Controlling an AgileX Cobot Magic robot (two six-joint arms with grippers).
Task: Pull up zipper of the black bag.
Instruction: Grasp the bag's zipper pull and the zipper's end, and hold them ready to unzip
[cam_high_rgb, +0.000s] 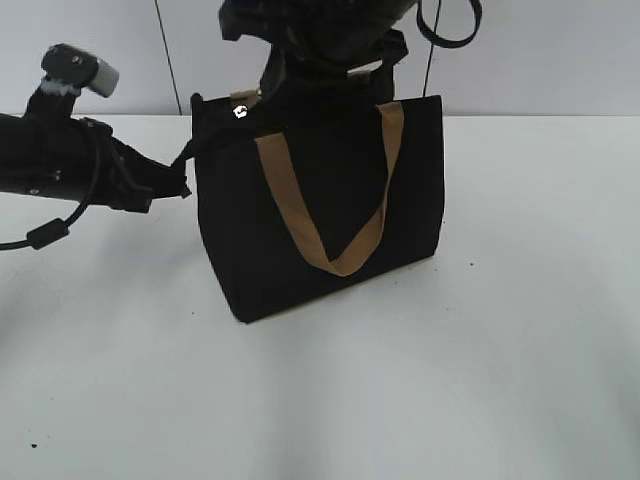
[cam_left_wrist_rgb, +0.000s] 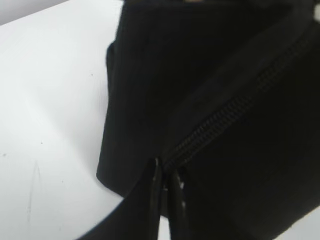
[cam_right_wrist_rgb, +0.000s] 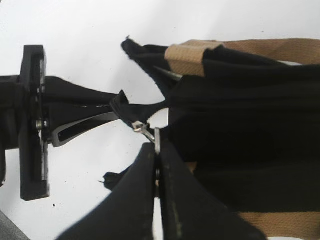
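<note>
The black bag (cam_high_rgb: 320, 200) stands upright mid-table, with a tan V-shaped strap (cam_high_rgb: 335, 255) on its near side. My left gripper (cam_high_rgb: 186, 168) is shut on a black fabric tab at the bag's top left corner. In the left wrist view the jaws (cam_left_wrist_rgb: 164, 172) pinch that fabric at the end of the zipper line (cam_left_wrist_rgb: 225, 115). My right gripper (cam_right_wrist_rgb: 157, 147) reaches down from above and is shut on the silvery zipper pull (cam_right_wrist_rgb: 145, 130). The pull glints at the bag's top left end (cam_high_rgb: 239, 111).
The white table (cam_high_rgb: 520, 330) spreads all round the bag. The right arm's dark body and a cable loop (cam_high_rgb: 450, 30) hang over the bag's top. The left arm (cam_high_rgb: 60, 160) lies low along the left side. The second tan strap (cam_right_wrist_rgb: 260, 50) hangs on the bag's far side.
</note>
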